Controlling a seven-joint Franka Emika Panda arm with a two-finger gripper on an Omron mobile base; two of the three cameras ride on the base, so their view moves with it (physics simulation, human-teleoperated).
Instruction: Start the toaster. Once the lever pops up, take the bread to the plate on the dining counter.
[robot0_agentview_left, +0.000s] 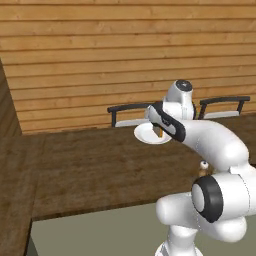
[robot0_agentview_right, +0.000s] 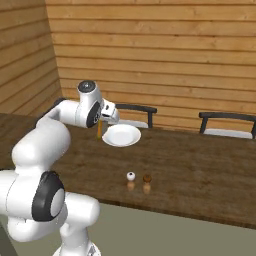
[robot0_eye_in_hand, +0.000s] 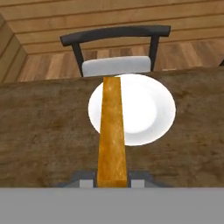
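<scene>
A white robot arm reaches over a long dark-brown wood-grain bench (robot0_agentview_right: 200, 170) toward a wall of horizontal wooden planks (robot0_agentview_right: 160, 45). The hand (robot0_agentview_right: 101, 127) is clenched on the bread slice (robot0_eye_in_hand: 112, 131), which it holds on edge, so the hand view looks straight along the golden-brown crust, with the two finger tips (robot0_eye_in_hand: 139, 178) pressed against either side of its lower end. In that view the slice runs up across the left half of a small round white plate (robot0_eye_in_hand: 146, 109), which sits on the bench near its far edge. Whether the bread touches the plate cannot be told from there.

The right base view shows the bread as a narrow tan strip hanging below the hand, just beside the plate's left rim and above the bench. This view also shows two small shakers (robot0_agentview_right: 138, 182), one white-topped and one brown-topped, standing close together on the bench well in front of the plate.

In the left base view the arm's forearm covers part of the plate (robot0_agentview_left: 145, 133), and one white-topped shaker (robot0_agentview_left: 204, 166) peeks out beside the arm.

Two dark chairs with pale seats stand behind the bench; one chair (robot0_eye_in_hand: 116, 48) sits directly beyond the plate, the other (robot0_agentview_right: 227, 124) further right.

No writing or brand marks can be read anywhere.
</scene>
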